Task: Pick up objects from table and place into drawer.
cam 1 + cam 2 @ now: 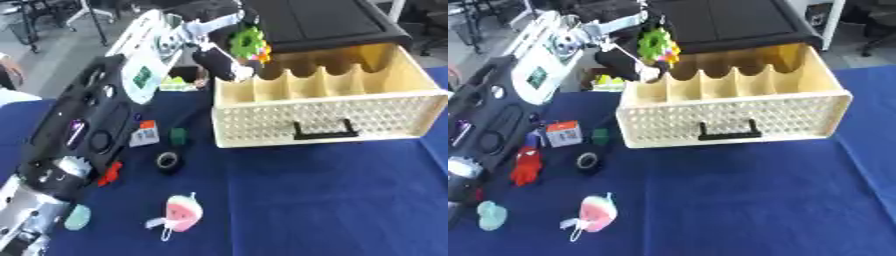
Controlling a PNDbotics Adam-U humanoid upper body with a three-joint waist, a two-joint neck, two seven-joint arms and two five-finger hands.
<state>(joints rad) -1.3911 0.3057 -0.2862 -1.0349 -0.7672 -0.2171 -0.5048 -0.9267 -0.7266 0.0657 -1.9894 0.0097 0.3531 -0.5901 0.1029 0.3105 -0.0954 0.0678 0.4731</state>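
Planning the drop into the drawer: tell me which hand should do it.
Left. The left hand already holds the green toy over the open drawer, at its back left compartments. No right hand shows in either view.

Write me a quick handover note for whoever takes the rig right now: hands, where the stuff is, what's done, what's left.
Left hand: reached out over the drawer's back left corner, fingers curled on a green toy not yet let go.
Right hand: not in view.
Drawer: pulled open, with divided compartments; I can't see anything inside them.
Still on the blue table: tape roll, watermelon plush, small orange-and-white box, green block, red figure, mint piece.
Left to do: drop the toy into a compartment, then move the rest.
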